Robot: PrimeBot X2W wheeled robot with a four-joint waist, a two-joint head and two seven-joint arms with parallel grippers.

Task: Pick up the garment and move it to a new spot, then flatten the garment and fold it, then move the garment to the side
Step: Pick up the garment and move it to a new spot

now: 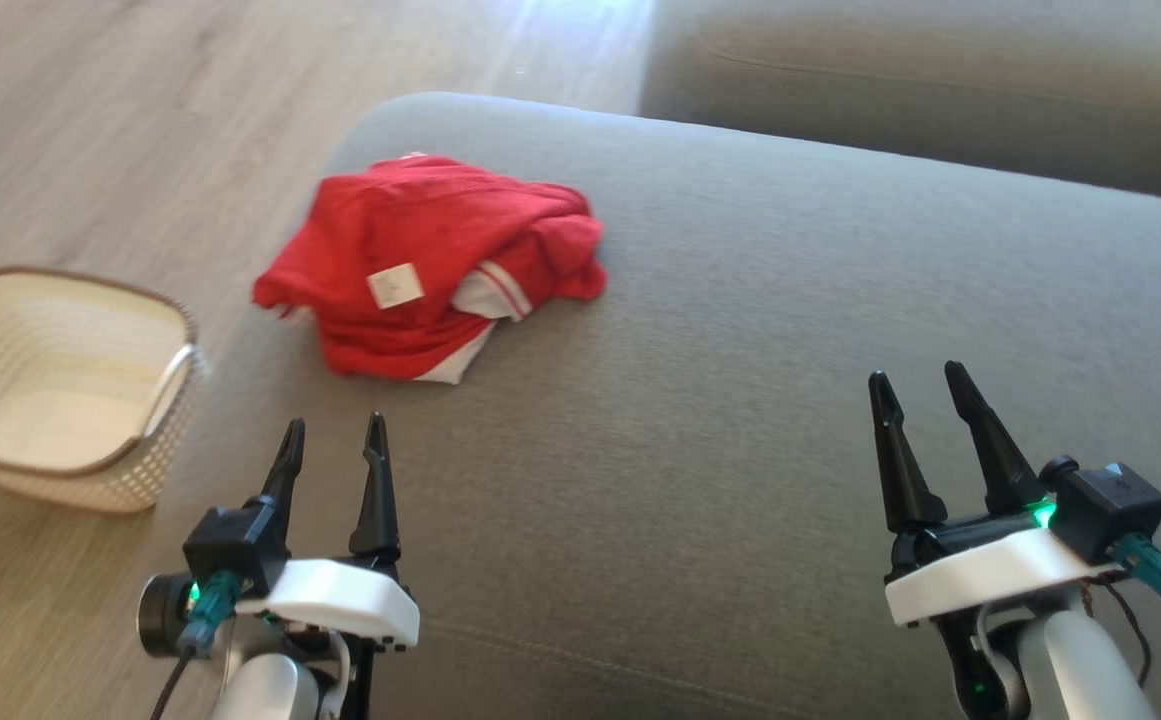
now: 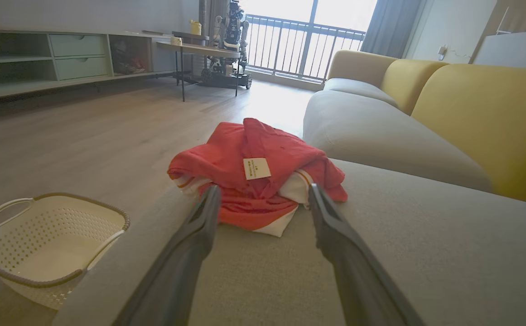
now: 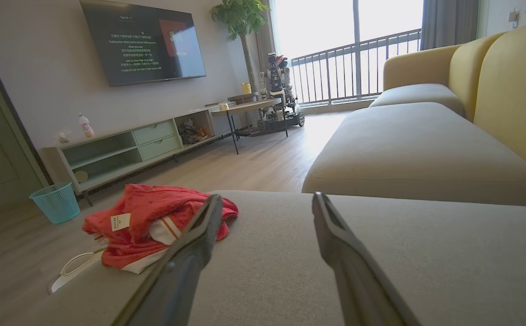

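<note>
Crumpled red garment with white trim at far left edge of grey fabric sofa cushion, inner folds hidden. White sewn label, print too small to read. Cream perforated plastic basket cut off at frame edge. Left gripper and right gripper spread wide, empty, clear of garment.

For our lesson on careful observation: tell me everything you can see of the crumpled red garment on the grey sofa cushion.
The red fabric garment lies crumpled in a loose heap, not flattened or folded, near the left edge of the grey fabric sofa cushion. It looks like soft knit cloth. White trim with a thin red stripe peeks from its folds, and a small white label faces up. Its left edge reaches the cushion's rounded side. Only the cushion touches it.
</note>
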